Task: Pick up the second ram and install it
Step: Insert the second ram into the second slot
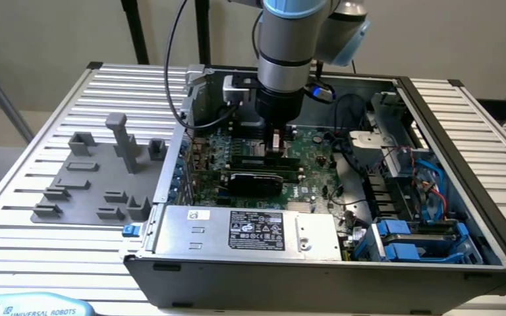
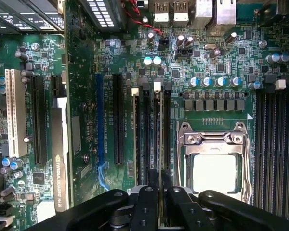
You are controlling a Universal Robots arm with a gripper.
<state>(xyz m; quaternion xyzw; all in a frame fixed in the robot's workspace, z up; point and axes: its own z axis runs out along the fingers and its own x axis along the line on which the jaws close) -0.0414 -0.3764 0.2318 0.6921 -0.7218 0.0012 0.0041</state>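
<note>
Slatted counter [image 1: 77,250], open computer case [image 1: 464,257].
We see the pincer [image 2: 159,195] grasping the second ram [image 2: 157,139] upright in a motherboard slot.

An open computer case [image 1: 323,263] is set on a slatted table [image 1: 33,243]. A tray [image 1: 95,184] is placed at the exterior view's left of it. A motherboard [image 1: 310,178] is seated inside the case.

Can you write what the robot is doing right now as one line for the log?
gripper: shut on second ram | ram: upright on edge, at memory slots beside CPU socket | place: motherboard inside open computer case
</note>
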